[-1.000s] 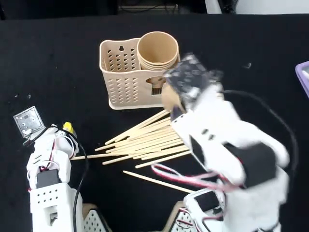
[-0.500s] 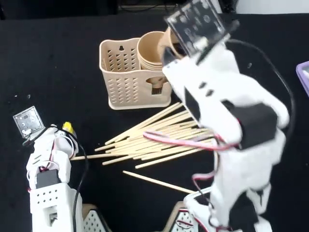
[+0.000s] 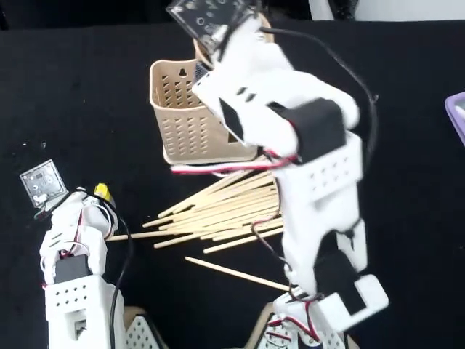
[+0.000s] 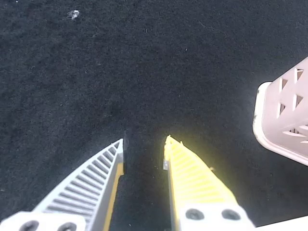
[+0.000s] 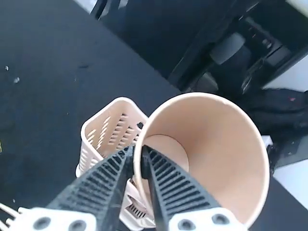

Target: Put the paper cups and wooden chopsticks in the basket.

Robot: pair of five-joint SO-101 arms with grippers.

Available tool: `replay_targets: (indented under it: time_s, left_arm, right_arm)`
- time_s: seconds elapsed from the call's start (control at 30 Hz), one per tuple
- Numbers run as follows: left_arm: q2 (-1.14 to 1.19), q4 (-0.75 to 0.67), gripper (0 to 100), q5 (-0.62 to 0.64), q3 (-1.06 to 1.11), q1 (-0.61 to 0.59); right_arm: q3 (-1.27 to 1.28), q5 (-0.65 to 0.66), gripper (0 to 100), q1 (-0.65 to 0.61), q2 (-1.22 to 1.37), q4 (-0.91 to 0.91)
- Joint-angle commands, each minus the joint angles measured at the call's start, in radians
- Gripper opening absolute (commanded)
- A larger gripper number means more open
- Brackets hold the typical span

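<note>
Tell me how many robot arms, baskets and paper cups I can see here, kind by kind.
Robot arms: 2 (left arm, right arm)
Basket: 1
Paper cup: 1 in sight, pinched at its rim by the right gripper
Total: 4

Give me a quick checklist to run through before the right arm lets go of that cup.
1. Grip: the right gripper is shut on the rim of the cup: ok.
2. Cup lined up over a free compartment of the basket: cannot tell, the cup hides what lies under it.
3. Basket upright: ok.
4. Left gripper out of the way, open and empty, beside the basket: ok.
5. Chopsticks in the basket: not ok, they lie on the table.
</note>
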Motion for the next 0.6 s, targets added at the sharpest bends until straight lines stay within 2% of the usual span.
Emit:
replay_targets:
  time_s: [0.0, 0.13, 0.3, 0.57]
  left_arm:
    - [-0.014, -0.023, 14, 0.0, -0.015, -0.007]
    - [-0.014, -0.023, 14, 0.0, -0.015, -0.007]
    - [-0.014, -0.023, 14, 0.0, -0.015, -0.005]
    - [-0.014, -0.023, 14, 0.0, -0.013, -0.007]
  right_arm:
    - [-0.047, 0.011, 1.1, 0.018, 0.015, -0.028]
    - [-0.047, 0.014, 1.1, 0.052, 0.016, -0.028]
    - [-0.048, 0.083, 1.1, 0.086, 0.022, -0.031]
    - [0.002, 0.086, 1.1, 0.081, 0.079, -0.031]
